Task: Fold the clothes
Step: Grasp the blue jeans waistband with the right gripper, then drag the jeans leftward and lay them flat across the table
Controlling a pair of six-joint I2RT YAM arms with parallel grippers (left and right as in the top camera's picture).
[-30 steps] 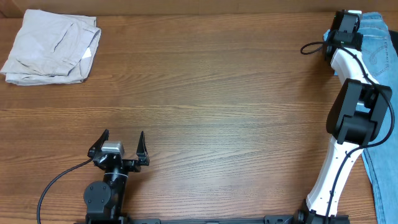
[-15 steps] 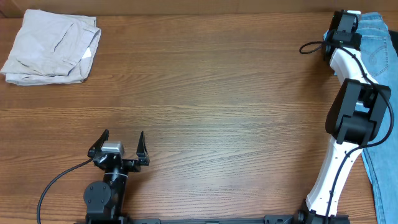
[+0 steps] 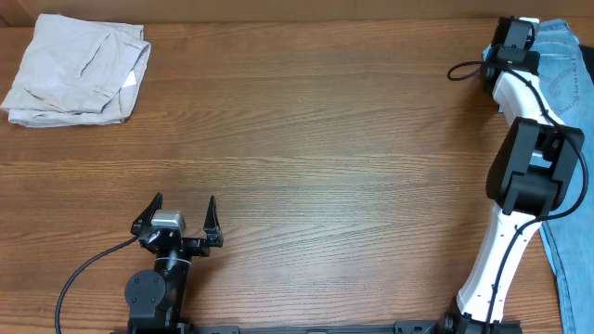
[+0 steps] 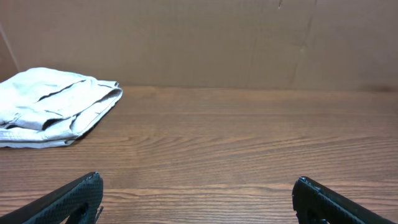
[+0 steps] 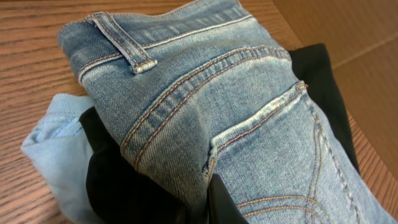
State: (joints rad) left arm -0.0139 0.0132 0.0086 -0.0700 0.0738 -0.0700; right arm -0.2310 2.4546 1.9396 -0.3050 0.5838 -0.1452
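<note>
The light blue denim jeans (image 3: 568,65) lie at the table's far right edge, and one leg runs down that edge. In the right wrist view the waistband, a belt loop and a stitched back pocket (image 5: 205,93) fill the frame. My right gripper (image 3: 513,39) is at the jeans' top end, and its black fingers (image 5: 208,193) pinch a bunched fold of denim below the pocket. My left gripper (image 3: 181,221) is open and empty near the front left, far from the jeans. Its two fingertips frame bare wood in the left wrist view (image 4: 199,190).
A folded beige garment (image 3: 79,70) lies at the back left corner and also shows in the left wrist view (image 4: 50,106). Black cloth (image 5: 323,81) and pale blue cloth (image 5: 50,146) lie under the jeans. A cardboard wall (image 4: 199,37) backs the table.
</note>
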